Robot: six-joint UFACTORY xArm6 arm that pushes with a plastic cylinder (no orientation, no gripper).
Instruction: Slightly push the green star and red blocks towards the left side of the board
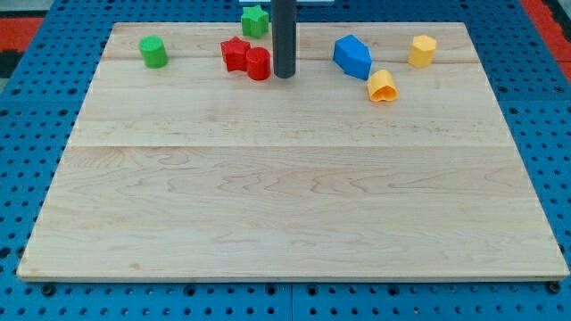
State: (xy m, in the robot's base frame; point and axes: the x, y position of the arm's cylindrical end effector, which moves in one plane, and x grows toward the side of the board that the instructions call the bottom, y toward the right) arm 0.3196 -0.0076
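The green star (255, 20) sits at the top edge of the wooden board (294, 205), just left of the rod. A red star (235, 53) and a red cylinder (258, 63) lie touching each other below it. My tip (284, 75) rests on the board just right of the red cylinder, very close to it, and below and to the right of the green star.
A green cylinder (153, 51) stands at the top left. A blue block (352, 56) lies right of the rod, with a yellow block (382, 86) below it and another yellow block (422, 50) at the top right. Blue pegboard surrounds the board.
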